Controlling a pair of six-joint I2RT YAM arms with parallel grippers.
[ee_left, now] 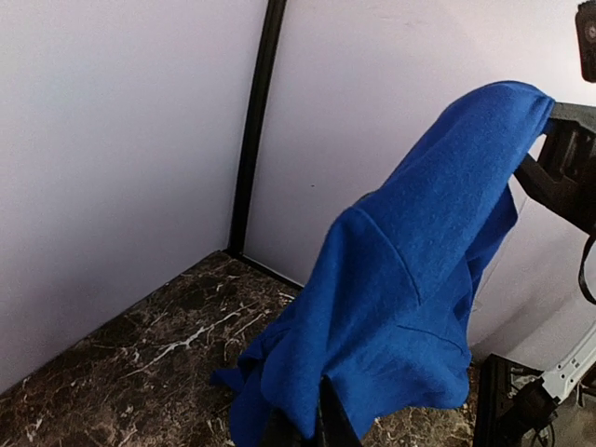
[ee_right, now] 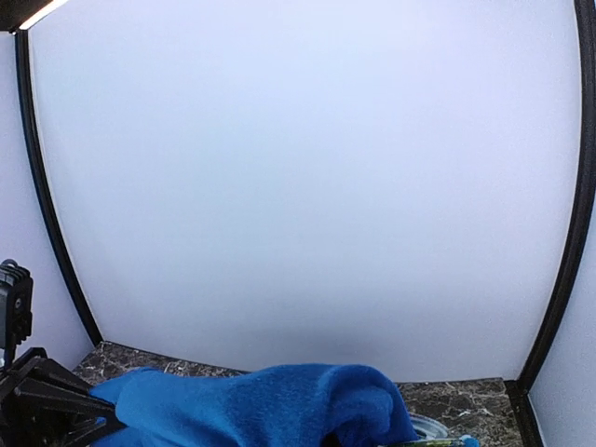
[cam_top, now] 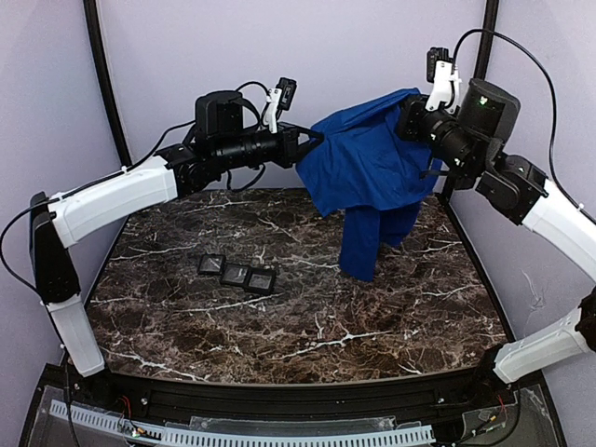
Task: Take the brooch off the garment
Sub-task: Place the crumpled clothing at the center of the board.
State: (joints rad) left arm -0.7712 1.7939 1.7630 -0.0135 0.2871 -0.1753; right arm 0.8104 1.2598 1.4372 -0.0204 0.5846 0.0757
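A blue garment (cam_top: 368, 172) hangs in the air between the two arms at the back of the marbled tabletop (cam_top: 279, 335), with one long fold dropping until its lower end reaches or nearly reaches the tabletop. The left fingers (cam_top: 311, 140) are clenched on the garment's left edge; in the left wrist view their dark tips (ee_left: 328, 424) meet under the cloth's lower hem. The upper right part of the garment is draped over the end of the right arm (cam_top: 466, 121), and the right fingers are buried under the cloth, so I cannot tell whether they are clenched or released. At the bottom edge of the right wrist view, just beside the bunched cloth, a small round thing with a green and yellow rim peeks out, probably the brooch (ee_right: 430, 434). Three small dark trays (cam_top: 235, 273) lie in a row on the tabletop, well apart from the garment
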